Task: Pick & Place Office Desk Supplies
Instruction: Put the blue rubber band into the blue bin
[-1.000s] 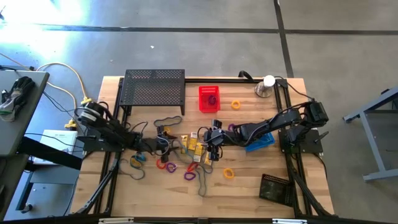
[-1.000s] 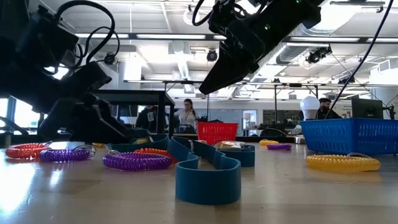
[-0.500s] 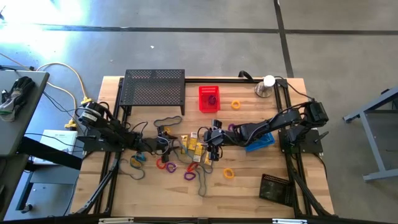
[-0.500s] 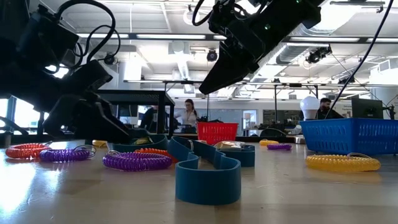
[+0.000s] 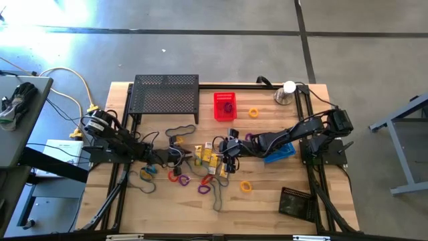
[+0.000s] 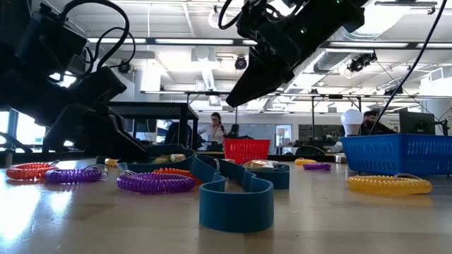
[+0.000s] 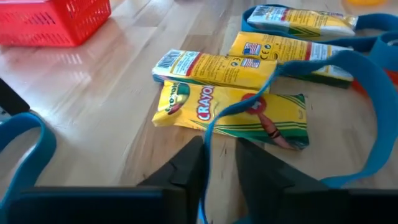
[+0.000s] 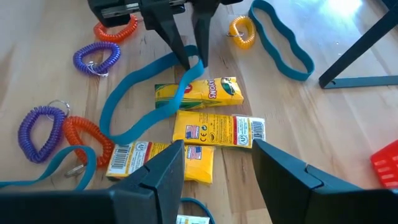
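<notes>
The left gripper [image 7: 219,163] is closing on a blue band [image 7: 373,118] beside the crayon boxes [image 7: 236,109] (most supplies lie unsorted); the right gripper [image 8: 214,163] hovers open, empty.

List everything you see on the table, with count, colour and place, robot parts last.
Crayon boxes: at least four, yellow, table centre.
Band loops: several, teal, centre and front.
Coil loops: several; orange, purple, yellow; scattered.
Red basket: one, back centre.
Blue basket: one, right.
Black mesh shelf: one, back left.
Black tray: one, front right.
Silver dome: one, back right.
Left claw: closing on a teal band.
Right claw: open above the boxes.
</notes>
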You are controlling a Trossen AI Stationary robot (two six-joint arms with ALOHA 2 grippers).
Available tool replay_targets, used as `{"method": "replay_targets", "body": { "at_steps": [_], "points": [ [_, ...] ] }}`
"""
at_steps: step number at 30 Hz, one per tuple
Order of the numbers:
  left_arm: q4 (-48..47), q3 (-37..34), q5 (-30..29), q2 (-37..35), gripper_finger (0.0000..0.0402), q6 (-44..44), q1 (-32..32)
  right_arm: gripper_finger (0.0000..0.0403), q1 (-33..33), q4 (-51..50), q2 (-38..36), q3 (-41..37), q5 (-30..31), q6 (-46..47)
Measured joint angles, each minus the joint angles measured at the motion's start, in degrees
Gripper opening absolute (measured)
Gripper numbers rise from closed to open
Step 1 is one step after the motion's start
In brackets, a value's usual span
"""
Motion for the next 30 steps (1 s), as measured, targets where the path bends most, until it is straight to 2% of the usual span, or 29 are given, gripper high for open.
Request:
{"method": "replay_targets", "body": {
  "at_steps": [7, 17, 24, 27, 30],
  "points": [
    [0.04, 0.09, 0.77, 0.0, 0.0006, -2.86, 0.18, 0.0176, 0.01, 0.0, 0.0, 0.0, 0.0, 1.62],
    [-2.82, 3.72, 0.86, 0.0, 0.0002, -8.86, -0.29, 0.0176, -0.1, 0.46, 0.0, 0.0, 0.02, 1.66],
    [-13.77, 10.4, 0.59, -1.74, 0.0002, -5.09, -2.05, 0.0176, -0.01, 0.88, 0.0, 0.0, 0.0, 0.91],
    [-21.79, 13.37, -1.47, -4.49, 0.0002, -3.96, -2.46, 0.0176, -0.01, 1.29, 0.0, 0.0, -0.17, 0.91],
    [-26.86, 15.92, -3.81, -7.44, 0.0001, -3.93, -2.46, 0.0176, -0.01, 1.38, 0.0, 0.0, -2.83, 0.24]
  ]
}}
